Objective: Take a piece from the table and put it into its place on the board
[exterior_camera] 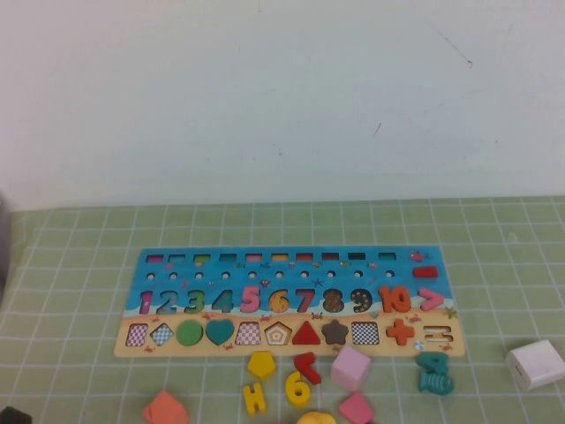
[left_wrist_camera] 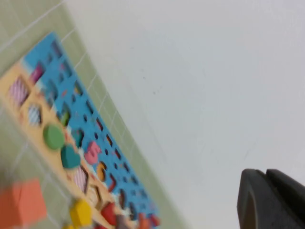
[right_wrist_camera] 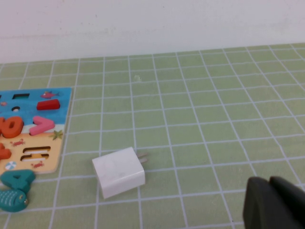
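Blue and sandy-yellow board (exterior_camera: 291,300) on a green mat gridded white (exterior_camera: 494,256); yellow pentagon (exterior_camera: 261,364), pink cube (exterior_camera: 350,367), teal fish (exterior_camera: 434,374), white charger (exterior_camera: 536,363), black grippers (left_wrist_camera: 271,200) (right_wrist_camera: 276,205)

Neither arm shows clearly in the high view. The left gripper (left_wrist_camera: 271,200) appears only as a dark, blurred block at the lower right corner of its wrist view, held up off the worktop and tilted. The right gripper (right_wrist_camera: 276,202) is likewise a dark block at the lower right of its wrist view, above the worktop.
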`<state>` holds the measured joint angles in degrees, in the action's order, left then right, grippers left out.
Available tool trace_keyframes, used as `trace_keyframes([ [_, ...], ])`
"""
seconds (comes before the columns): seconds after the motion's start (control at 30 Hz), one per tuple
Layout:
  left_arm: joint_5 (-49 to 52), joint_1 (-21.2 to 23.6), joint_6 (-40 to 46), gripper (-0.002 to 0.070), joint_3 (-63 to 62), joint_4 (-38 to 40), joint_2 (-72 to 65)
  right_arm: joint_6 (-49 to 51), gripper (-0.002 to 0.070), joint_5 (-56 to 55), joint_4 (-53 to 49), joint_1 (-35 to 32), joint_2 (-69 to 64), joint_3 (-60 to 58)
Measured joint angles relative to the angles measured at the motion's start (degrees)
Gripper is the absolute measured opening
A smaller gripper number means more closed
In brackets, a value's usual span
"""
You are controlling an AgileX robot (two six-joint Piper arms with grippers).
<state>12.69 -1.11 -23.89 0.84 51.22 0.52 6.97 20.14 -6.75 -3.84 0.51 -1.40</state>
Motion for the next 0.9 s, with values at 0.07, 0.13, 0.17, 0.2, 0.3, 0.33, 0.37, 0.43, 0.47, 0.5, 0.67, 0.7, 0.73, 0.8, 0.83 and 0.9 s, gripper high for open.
trace_keyframes([
  [0.07,2.3,0.0,10.5,-0.0001,-3.4,0.0,0.0,0.0,-0.0001,0.0,0.0,0.0,0.0,0.0],
  [0.13,5.2,0.0,19.7,-0.0001,-8.2,0.0,-0.2,0.0,-0.0001,0.0,0.0,0.0,0.0,0.0],
  [0.17,7.2,0.0,23.2,-0.0001,-10.6,0.0,-0.9,0.0,-0.0001,0.0,0.0,0.0,0.0,0.0],
  [0.2,9.6,0.0,28.1,-0.0001,-14.3,0.0,-2.6,0.0,-0.0001,0.0,0.0,0.0,0.0,0.0],
  [0.3,17.2,0.0,38.4,-0.0001,-22.8,-0.1,-9.1,0.0,-0.0001,0.0,0.0,0.0,0.0,0.0],
  [0.33,19.3,0.0,42.1,-0.0001,-25.2,-0.2,-11.8,0.0,-0.0001,0.0,0.0,0.0,0.0,0.0],
  [0.37,24.8,0.0,50.0,-0.0001,-31.8,-0.3,-17.8,0.0,-0.0001,0.0,0.0,0.0,0.0,0.0],
  [0.43,29.9,0.0,56.9,-0.0001,-37.0,-0.4,-23.5,0.0,-0.0001,0.0,0.0,0.0,0.0,0.0],
  [0.47,32.9,0.0,60.5,-0.0001,-39.7,-0.6,-26.8,0.0,-0.0001,0.0,0.0,0.0,0.0,0.0],
  [0.5,35.8,0.0,63.2,-0.0001,-41.8,-0.8,-29.5,0.0,-0.0001,0.0,0.0,0.0,0.0,0.0],
  [0.67,45.5,-0.1,73.6,-0.0001,-52.6,-5.0,-45.0,0.0,-0.0001,0.0,0.0,0.0,0.0,0.0],
  [0.7,46.0,-0.2,74.5,-0.0001,-54.4,-5.9,-47.9,0.0,-0.0001,0.0,0.0,0.0,0.0,0.0],
  [0.73,46.3,-0.2,75.3,-0.0001,-56.2,-7.1,-50.5,0.0,-0.0001,0.0,0.0,0.0,0.0,0.0],
  [0.8,46.5,-1.0,76.2,-0.0001,-59.0,-9.6,-54.6,0.0,-0.0001,0.0,0.0,0.0,0.0,0.0],
  [0.83,46.5,-1.9,76.4,-0.0001,-60.5,-11.1,-56.6,0.0,-0.0001,0.0,0.0,0.0,0.0,0.0],
  [0.9,46.6,-4.3,76.6,-0.0001,-63.0,-15.2,-59.7,0.0,-0.0001,0.0,0.0,0.0,0.0,0.0],
])
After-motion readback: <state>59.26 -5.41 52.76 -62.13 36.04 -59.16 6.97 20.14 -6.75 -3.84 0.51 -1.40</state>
